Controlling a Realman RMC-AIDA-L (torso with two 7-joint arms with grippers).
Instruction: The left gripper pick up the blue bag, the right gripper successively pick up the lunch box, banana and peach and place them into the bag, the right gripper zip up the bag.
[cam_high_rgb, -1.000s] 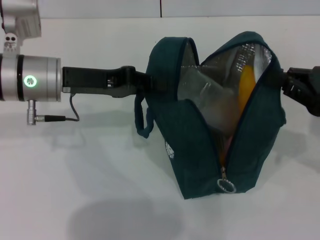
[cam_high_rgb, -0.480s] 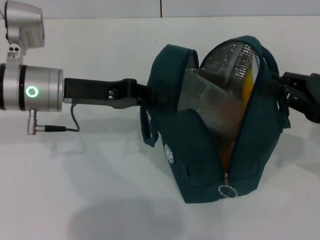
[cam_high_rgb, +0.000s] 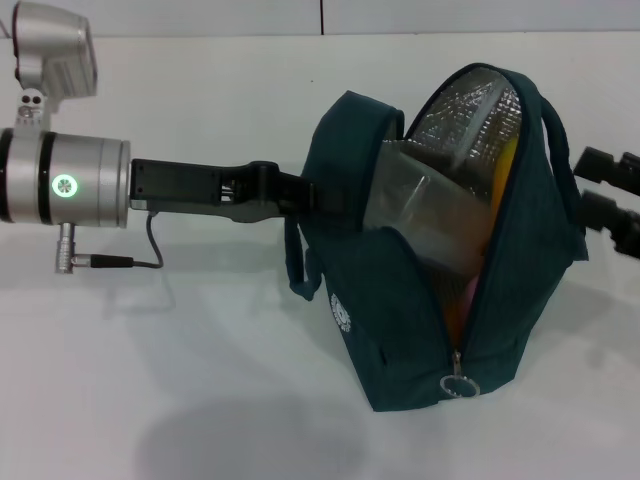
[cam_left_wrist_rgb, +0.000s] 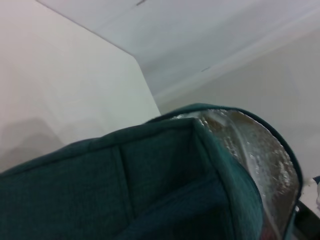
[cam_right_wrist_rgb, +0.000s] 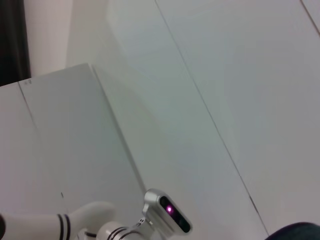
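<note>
While the dark teal fabric bag with silver foil lining (cam_high_rgb: 440, 250) is held at the centre-right of the head view, its mouth gapes wide and the zip is not yet drawn. The left gripper (cam_high_rgb: 300, 192) is seen entering from the left of the frame, its fingers clamped on the bag's near wall just above the hanging strap. The right gripper (cam_high_rgb: 608, 195) is found at the right edge, just beside the bag; its two black fingers appear apart and hold nothing. A clear plastic lunch box (cam_high_rgb: 420, 205) lies tilted inside the opening, with a yellow banana (cam_high_rgb: 500, 175) partly visible behind it. A pink patch low in the opening may be the peach; this cannot be confirmed. The round metal zip pull (cam_high_rgb: 459, 385) hangs low on the bag's front.

Risks noted: the tilted box may obstruct the zip teeth; the bag is gripped on one wall only, so a pull on the slider could twist or drag it loose.
</note>
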